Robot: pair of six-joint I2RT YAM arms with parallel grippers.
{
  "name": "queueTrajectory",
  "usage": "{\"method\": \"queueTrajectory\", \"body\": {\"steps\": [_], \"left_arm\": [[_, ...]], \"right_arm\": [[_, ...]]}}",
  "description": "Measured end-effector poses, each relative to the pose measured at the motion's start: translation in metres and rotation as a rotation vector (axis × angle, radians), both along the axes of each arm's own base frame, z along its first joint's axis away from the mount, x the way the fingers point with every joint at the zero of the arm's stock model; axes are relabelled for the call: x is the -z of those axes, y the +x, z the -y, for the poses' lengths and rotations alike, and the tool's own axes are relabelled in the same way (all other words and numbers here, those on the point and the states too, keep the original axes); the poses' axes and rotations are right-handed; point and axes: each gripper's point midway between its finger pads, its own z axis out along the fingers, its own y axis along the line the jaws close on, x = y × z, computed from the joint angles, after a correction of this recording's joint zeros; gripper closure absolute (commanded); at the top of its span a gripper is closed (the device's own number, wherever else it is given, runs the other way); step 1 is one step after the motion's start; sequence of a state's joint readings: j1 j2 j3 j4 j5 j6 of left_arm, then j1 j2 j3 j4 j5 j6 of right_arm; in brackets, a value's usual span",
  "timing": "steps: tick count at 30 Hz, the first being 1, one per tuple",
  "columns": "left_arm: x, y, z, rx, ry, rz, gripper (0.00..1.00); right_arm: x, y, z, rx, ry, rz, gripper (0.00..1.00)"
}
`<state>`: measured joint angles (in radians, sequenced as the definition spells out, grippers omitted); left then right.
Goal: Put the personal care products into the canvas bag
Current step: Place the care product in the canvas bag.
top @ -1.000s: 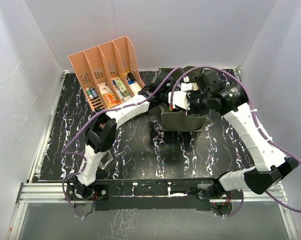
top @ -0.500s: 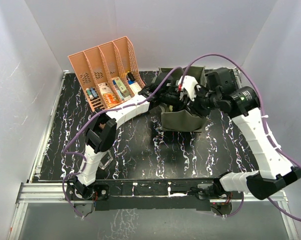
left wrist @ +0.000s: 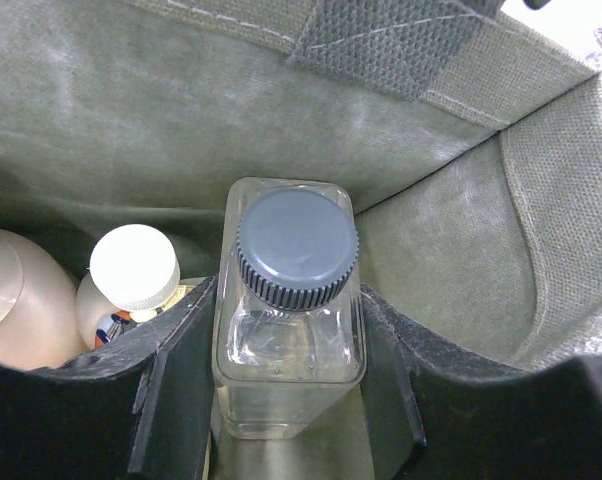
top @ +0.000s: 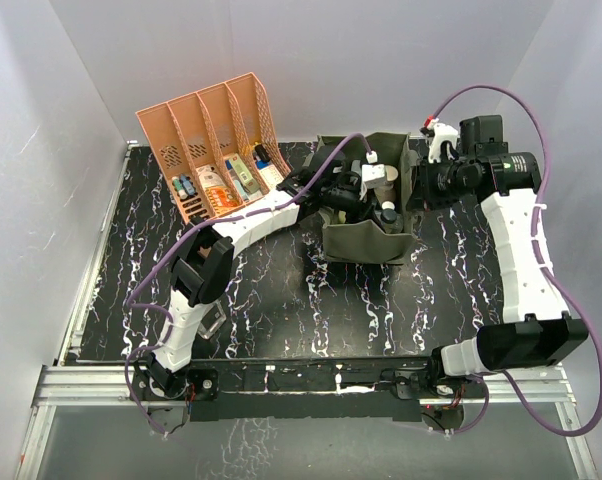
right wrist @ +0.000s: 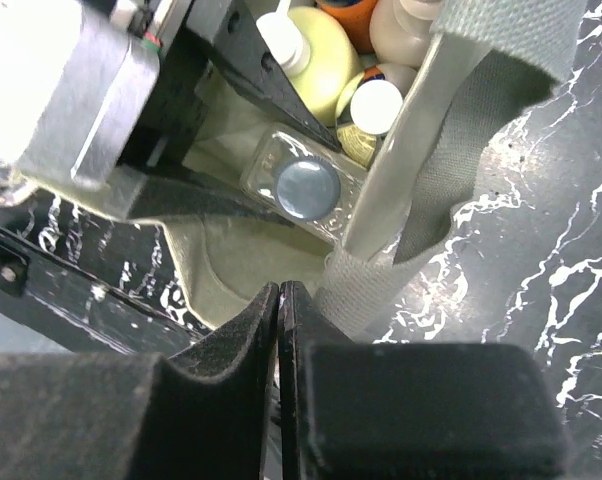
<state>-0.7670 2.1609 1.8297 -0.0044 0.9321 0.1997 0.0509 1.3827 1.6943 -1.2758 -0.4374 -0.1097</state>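
Left claw clamped on clear dark-capped bottle inside canvas bag, base hidden. Lower left: one white-capped bottle, one tan bottle cut off. Right claw together.

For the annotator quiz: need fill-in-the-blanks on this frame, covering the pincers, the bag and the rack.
1. The left pincer grips a clear bottle with a dark ____, inside the canvas bag.
2. The right pincer is ____ and holds nothing.
3. Beside the clear bottle, a smaller bottle has a ____ cap.
4. The salmon-orange rack stands on the ____ arm's side of the bag.

Missing words: cap; shut; white; left
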Motion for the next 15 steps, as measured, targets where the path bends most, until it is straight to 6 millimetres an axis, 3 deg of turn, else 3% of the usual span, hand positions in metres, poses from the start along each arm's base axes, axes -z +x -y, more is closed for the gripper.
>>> {"method": "queueTrajectory", "body": {"steps": [4, 15], "left_arm": [[0.001, 0.000, 0.001, -0.005, 0.004, -0.002, 1.00], [-0.001, -0.008, 0.007, -0.009, 0.054, 0.015, 1.00]], "right_arm": [[-0.004, 0.008, -0.003, 0.050, 0.037, -0.021, 0.92], [-0.014, 0.006, -0.011, 0.105, 0.113, -0.042, 0.92]]}}
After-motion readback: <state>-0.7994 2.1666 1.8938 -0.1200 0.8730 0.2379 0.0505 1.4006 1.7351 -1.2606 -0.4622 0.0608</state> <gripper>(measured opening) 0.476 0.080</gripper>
